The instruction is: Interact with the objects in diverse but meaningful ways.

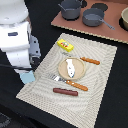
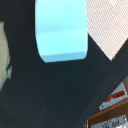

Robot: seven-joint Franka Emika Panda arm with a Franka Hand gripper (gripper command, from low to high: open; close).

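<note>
**Exterior view: pale blue cup held at mat corner**

Exterior view shows the pale blue cup-like plastic container (image 1: 28, 77) at the gripper (image 1: 26, 75) of the white robot arm (image 1: 16, 37), beside the corner of the beige woven placemat (image 1: 102, 60) at the exterior view's left. In the wrist view the container (image 2: 62, 30) fills the upper frame with a mat corner (image 2: 107, 27) beside it; its long-axis direction cannot be determined. Jaw state cannot be determined; the fingers are hidden.

On the mat:
- A dark red-brown sausage (image 1: 65, 91) lies near the front edge, its long axis roughly parallel to that edge.
- A small white oblong piece (image 1: 70, 67) rests on a round tan plate (image 1: 81, 73).
- A yellow rectangular packet with red mark (image 1: 65, 45) lies near the far edge.

Grey pots (image 1: 70, 8) stand on a brown board (image 1: 112, 34), well apart.
</note>
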